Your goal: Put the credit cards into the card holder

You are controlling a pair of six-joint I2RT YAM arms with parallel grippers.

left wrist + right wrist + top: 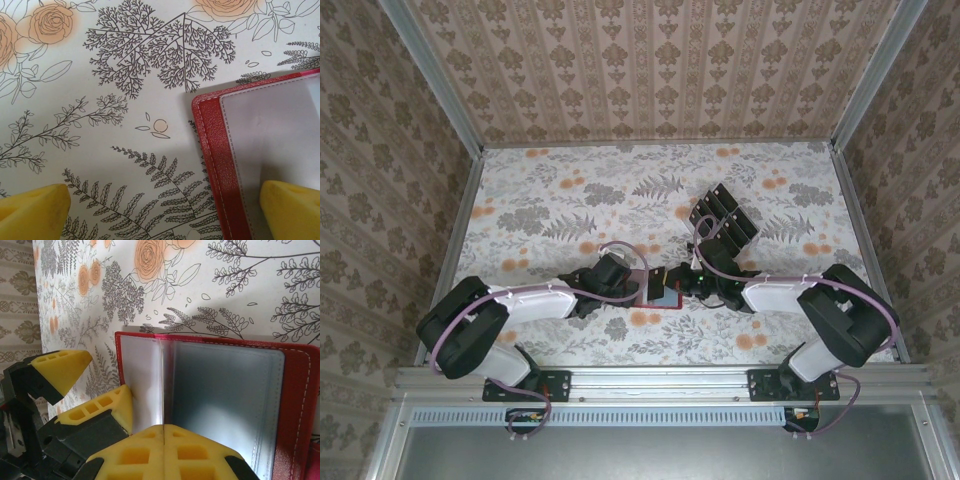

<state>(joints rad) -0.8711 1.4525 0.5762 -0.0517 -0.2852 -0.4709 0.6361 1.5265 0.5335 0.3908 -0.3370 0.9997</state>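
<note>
Floral table (570, 200), frame centre: open red leather-like card holder (665, 298), left gripper (161, 212) spread wide, right gripper (164, 440) pinching a black card.

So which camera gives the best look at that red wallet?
The right wrist view: the card holder lies open and close up, red border and clear sleeves plain. The left wrist view catches one red stitched corner of it; the top external view shows it as a small, partly hidden red patch.
</note>
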